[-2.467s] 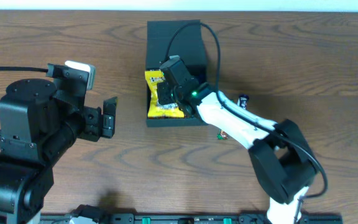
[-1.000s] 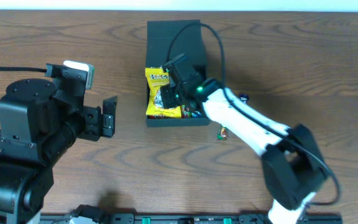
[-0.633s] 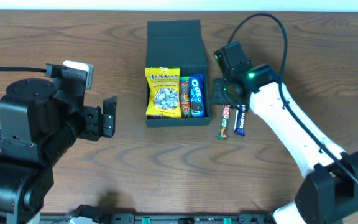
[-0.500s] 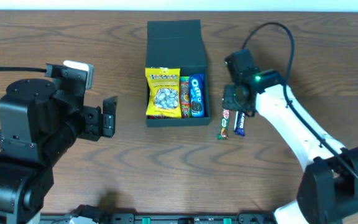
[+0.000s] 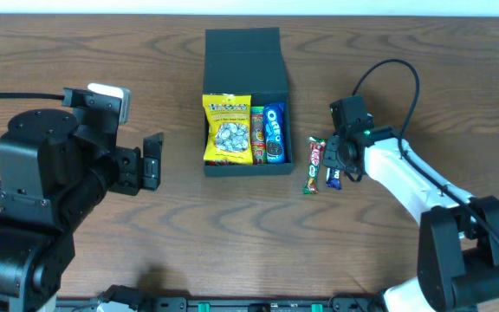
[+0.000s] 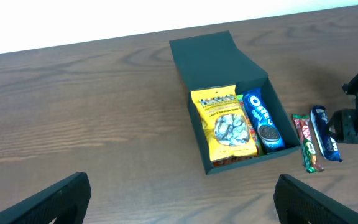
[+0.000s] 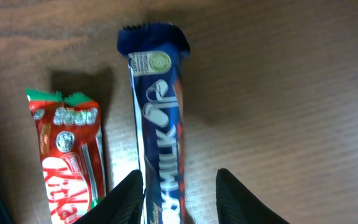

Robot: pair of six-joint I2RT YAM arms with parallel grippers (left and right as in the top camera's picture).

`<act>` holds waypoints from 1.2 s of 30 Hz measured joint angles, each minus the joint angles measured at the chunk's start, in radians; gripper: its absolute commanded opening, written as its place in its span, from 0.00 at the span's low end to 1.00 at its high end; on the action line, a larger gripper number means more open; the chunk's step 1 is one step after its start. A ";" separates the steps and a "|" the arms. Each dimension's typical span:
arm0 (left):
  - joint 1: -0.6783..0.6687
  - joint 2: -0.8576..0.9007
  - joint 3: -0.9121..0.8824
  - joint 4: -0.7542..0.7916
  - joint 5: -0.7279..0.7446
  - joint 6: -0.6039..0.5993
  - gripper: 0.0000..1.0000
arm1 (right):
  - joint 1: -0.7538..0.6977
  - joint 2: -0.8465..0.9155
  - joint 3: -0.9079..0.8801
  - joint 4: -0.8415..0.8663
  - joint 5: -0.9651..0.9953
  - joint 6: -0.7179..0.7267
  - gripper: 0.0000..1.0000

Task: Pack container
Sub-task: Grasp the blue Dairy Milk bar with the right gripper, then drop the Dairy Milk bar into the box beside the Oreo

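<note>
Charcoal-teal container (image 5: 243, 52) lies open at the far middle of the table (image 5: 423, 61), a yellow snack bag (image 5: 226, 128) and an Oreo pack (image 5: 274, 133) inside; just right of it lie a red-and-green bar (image 5: 314, 166) and a blue milk bar (image 7: 160, 124). Right gripper (image 7: 182, 199) straddles the blue milk bar, fingers parted, clamping nothing; left gripper (image 6: 182, 199) hangs wide apart and empty, well to the left.

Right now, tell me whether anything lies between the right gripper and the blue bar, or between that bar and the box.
Nothing visible separates the right gripper from the blue bar; its open fingers straddle it. The red-and-green one lies between that bar and the container, so a lifted path probably clears it.
</note>
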 measured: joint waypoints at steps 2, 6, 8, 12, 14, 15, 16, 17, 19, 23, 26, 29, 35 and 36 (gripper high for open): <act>0.000 0.000 0.000 0.001 0.000 0.000 0.95 | 0.000 0.001 -0.026 0.028 -0.005 -0.001 0.39; 0.000 0.000 0.000 0.002 0.000 0.000 0.95 | 0.000 0.017 -0.050 0.055 -0.020 -0.003 0.39; 0.000 0.000 0.000 0.003 0.000 0.000 0.95 | 0.000 0.023 -0.055 0.064 -0.028 -0.009 0.39; 0.000 0.000 0.000 0.007 0.000 0.000 0.95 | 0.000 0.030 -0.055 0.102 -0.052 -0.045 0.37; 0.000 0.000 0.000 0.009 0.000 0.000 0.95 | 0.000 0.039 -0.055 0.108 -0.062 -0.055 0.34; 0.000 0.000 0.000 0.010 0.000 0.000 0.95 | 0.000 0.055 -0.055 0.113 -0.072 -0.061 0.32; 0.000 0.000 0.000 0.010 0.000 0.000 0.95 | 0.000 0.058 -0.054 0.117 -0.073 -0.067 0.29; 0.000 0.000 0.000 0.010 0.000 0.000 0.95 | 0.000 0.058 -0.054 0.117 -0.075 -0.070 0.26; 0.000 0.000 0.000 0.010 0.000 0.000 0.95 | 0.000 0.059 -0.054 0.118 -0.077 -0.072 0.20; 0.000 0.000 0.000 0.014 0.000 0.000 0.95 | 0.000 0.059 -0.051 0.116 -0.079 -0.078 0.12; 0.000 0.000 0.000 0.018 0.000 0.000 0.95 | 0.000 0.063 -0.022 0.066 -0.083 -0.089 0.04; 0.000 0.000 0.000 0.019 0.000 0.000 0.95 | 0.000 0.076 0.082 -0.043 -0.089 -0.103 0.01; 0.000 0.000 0.000 0.017 0.000 0.000 0.95 | 0.000 0.077 0.401 -0.195 -0.108 -0.122 0.02; 0.000 0.000 0.000 0.017 0.000 0.000 0.95 | 0.002 0.077 0.456 -0.201 -0.123 -0.123 0.01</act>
